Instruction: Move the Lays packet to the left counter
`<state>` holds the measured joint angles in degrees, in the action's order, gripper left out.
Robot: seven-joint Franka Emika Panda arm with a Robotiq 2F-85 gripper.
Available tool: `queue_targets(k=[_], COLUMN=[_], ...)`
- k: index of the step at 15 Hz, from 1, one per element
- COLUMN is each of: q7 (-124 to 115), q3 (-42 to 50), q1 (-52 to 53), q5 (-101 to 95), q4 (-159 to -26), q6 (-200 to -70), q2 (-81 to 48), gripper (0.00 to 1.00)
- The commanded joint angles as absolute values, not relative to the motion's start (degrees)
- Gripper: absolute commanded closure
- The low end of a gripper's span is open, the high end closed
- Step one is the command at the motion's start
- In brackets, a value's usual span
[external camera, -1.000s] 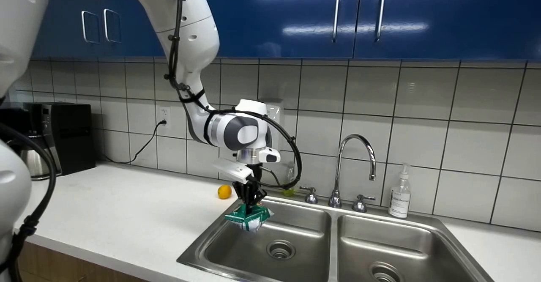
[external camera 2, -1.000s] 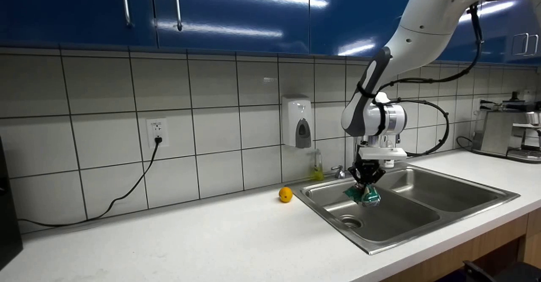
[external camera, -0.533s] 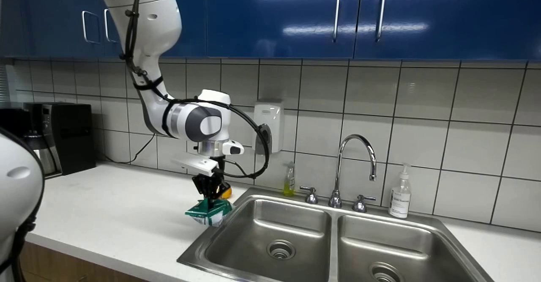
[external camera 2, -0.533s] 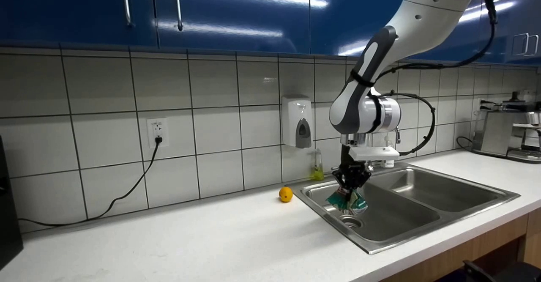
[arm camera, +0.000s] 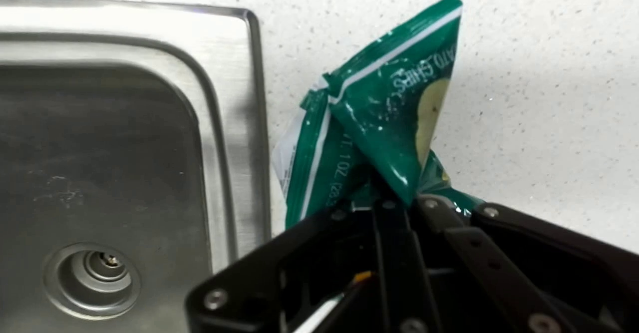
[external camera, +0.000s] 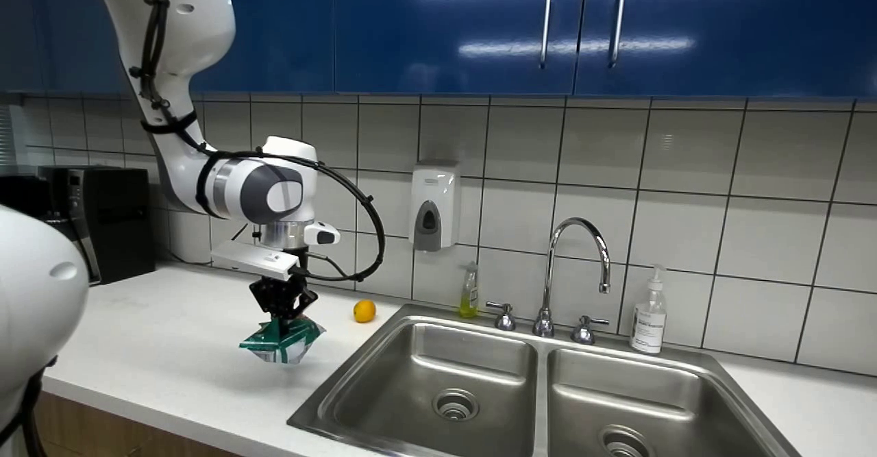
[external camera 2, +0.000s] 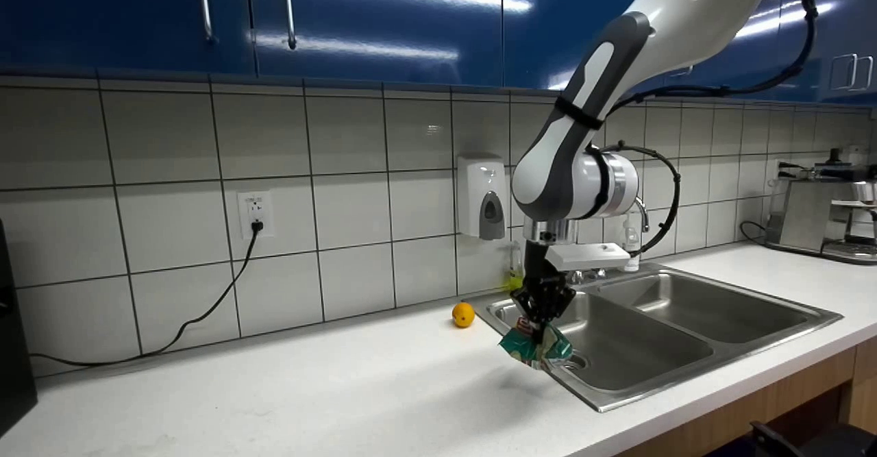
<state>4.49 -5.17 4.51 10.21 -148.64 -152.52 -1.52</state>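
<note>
Lays packet (arm camera: pixel 377 116), gripped by the end effector (external camera: pixel 281 329), has cleared the sink (external camera: pixel 541 395); table (external camera: pixel 185 361) now lies beneath. Lowering likely remains.

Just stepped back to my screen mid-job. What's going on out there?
The gripper is shut on the crumpled green packet, pinching it from above. The packet hangs over the white counter, past the edge of the sink, and doesn't look set down yet. An orange sits on the counter near the sink's back corner, apart from the packet. What seems left is to lower the packet and let go.
</note>
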Motion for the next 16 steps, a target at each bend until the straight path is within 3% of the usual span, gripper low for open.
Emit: queue_targets(k=[1, 16], q7=[4.4, -4.5], q3=[-7.3, -9.3], q1=[6.7, 11.0], q5=[12.8, 9.2], q4=[-149.4, -143.5], q6=[-155.0, -165.0], q2=[-2.3, -17.1], gripper=[1.0, 1.0])
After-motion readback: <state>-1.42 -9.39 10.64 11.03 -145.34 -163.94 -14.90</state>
